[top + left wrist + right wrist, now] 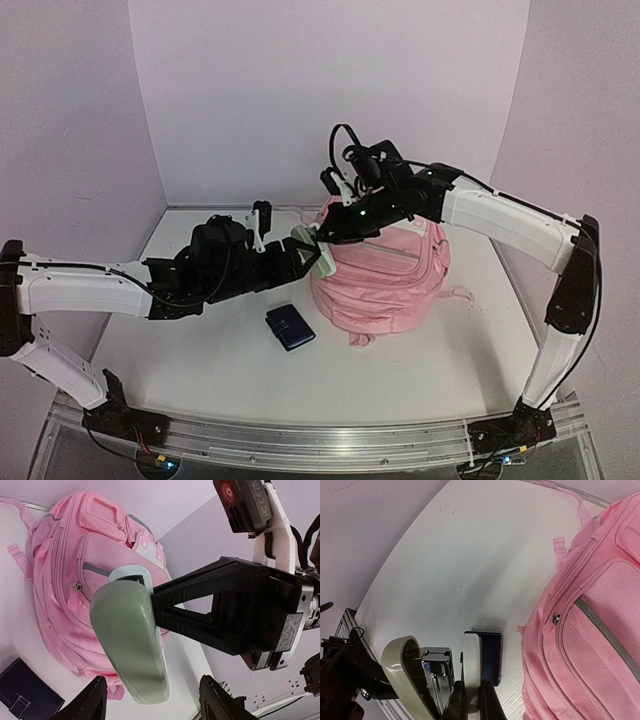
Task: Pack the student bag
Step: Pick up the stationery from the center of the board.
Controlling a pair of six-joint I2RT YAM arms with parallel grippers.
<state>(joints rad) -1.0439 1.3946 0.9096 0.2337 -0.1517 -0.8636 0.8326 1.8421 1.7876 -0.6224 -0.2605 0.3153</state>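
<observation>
Student bag [385,285] is seen slumped on the table [200,350], right of centre in the top view. A pale green stapler [132,640] is clamped in the right gripper [472,699] near frame centre, while the left gripper [153,677] is held with jaws apart either side of its lower end, not seen touching. If the right grip were released before the left is closed, the stapler could be dropped; being hinged, it might swing open. No brand or writing can be read
</observation>
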